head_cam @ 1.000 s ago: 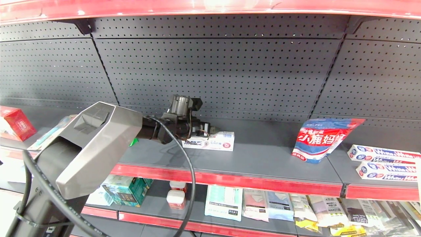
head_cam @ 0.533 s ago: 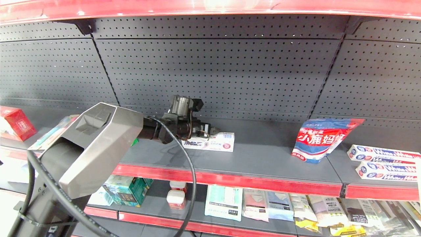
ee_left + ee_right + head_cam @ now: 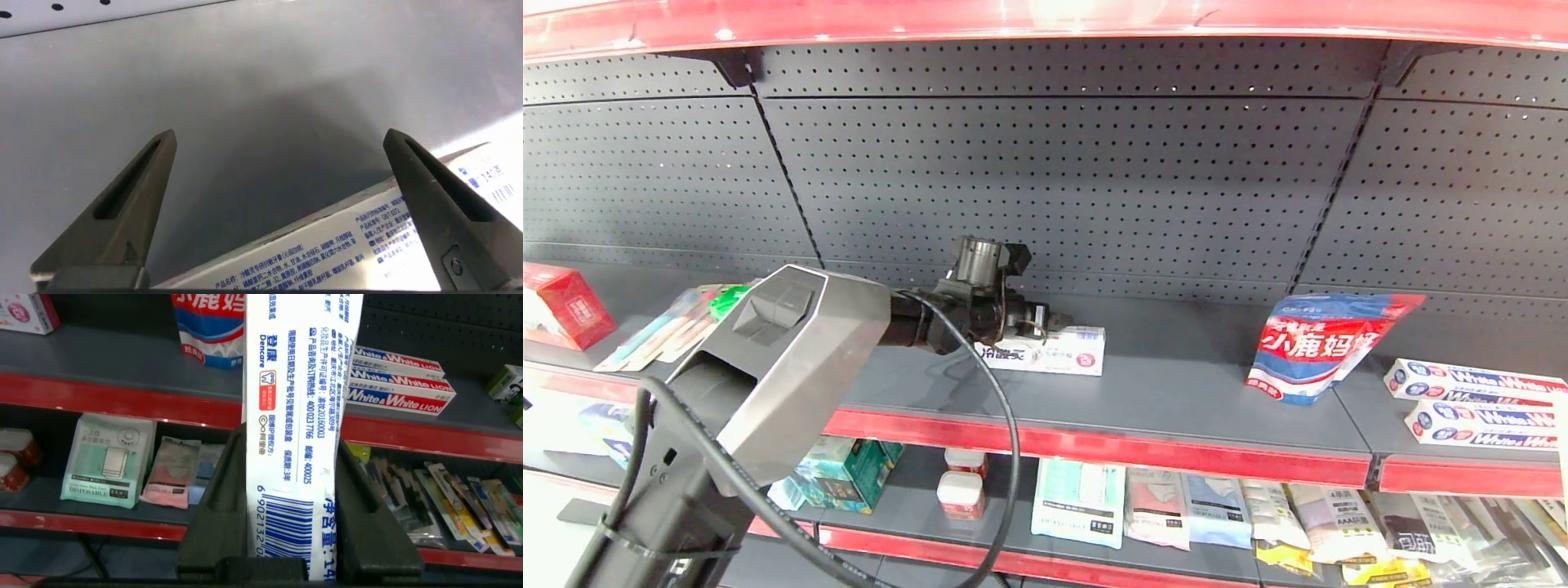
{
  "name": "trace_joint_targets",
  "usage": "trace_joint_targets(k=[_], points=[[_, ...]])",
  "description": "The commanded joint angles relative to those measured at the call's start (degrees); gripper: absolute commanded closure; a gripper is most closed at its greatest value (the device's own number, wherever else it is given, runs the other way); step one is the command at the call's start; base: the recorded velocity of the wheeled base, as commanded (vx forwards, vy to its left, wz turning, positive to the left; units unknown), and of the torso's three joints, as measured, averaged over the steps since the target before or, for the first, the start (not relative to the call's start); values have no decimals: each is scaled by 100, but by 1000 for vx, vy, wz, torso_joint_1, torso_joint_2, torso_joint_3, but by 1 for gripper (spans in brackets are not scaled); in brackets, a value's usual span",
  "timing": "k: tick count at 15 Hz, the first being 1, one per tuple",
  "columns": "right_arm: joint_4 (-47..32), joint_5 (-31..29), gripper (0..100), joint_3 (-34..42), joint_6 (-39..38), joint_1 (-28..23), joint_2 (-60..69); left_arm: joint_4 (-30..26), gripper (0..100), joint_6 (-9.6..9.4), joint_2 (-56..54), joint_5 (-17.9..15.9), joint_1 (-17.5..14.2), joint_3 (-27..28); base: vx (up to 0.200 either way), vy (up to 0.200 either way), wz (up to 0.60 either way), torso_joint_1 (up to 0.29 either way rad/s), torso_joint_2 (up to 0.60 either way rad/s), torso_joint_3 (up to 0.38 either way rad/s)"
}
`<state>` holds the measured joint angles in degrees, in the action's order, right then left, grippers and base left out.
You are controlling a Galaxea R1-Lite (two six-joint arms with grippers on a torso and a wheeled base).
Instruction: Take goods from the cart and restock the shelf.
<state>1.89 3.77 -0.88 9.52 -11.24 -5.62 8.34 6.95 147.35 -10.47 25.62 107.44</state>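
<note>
Left gripper (image 3: 279, 139): jaws spread wide over a white toothpaste box (image 3: 1054, 351) lying flat on the grey shelf (image 3: 1176, 384), centre of the head view. Right gripper (image 3: 292, 441): clamped on a second box (image 3: 296, 367) with its barcode panel showing.

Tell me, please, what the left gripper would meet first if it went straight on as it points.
Probably the grey shelf board just past the toothpaste box, before the pegboard back; depth is unclear.

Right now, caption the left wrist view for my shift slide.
Left gripper open over a white toothpaste box lying flat on the grey shelf board.
</note>
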Motion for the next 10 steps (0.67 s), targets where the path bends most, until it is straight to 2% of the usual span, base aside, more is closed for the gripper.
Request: trace_joint_targets(k=[1,3,5,6,7,8,10], points=[[4,1,100,0,6,-1,-9,-16,0,-18,66,-43,4,-21,0,0,0,0,0,0],[4,1,100,0,6,-1,-9,-166,0,-71,-4,-122,4,-30,0,0,0,0,0,0],[4,1,100,0,6,-1,-9,-649,0,-141,-259,-412,-22,-30,0,0,0,0,0,0],[4,10,100,0,-3,-1,-9,-711,0,-238,-277,-421,-40,-30,0,0,0,0,0,0],[4,10,100,0,-3,-1,-9,-728,0,-440,-277,-438,-102,-47,0,0,0,0,0,0],[4,1,100,0,-3,-1,-9,-728,0,-528,-277,-447,-128,-56,0,0,0,0,0,0],[-4,1,100,0,-3,-1,-9,-737,0,-545,-294,-447,-145,-74,0,0,0,0,0,0]])
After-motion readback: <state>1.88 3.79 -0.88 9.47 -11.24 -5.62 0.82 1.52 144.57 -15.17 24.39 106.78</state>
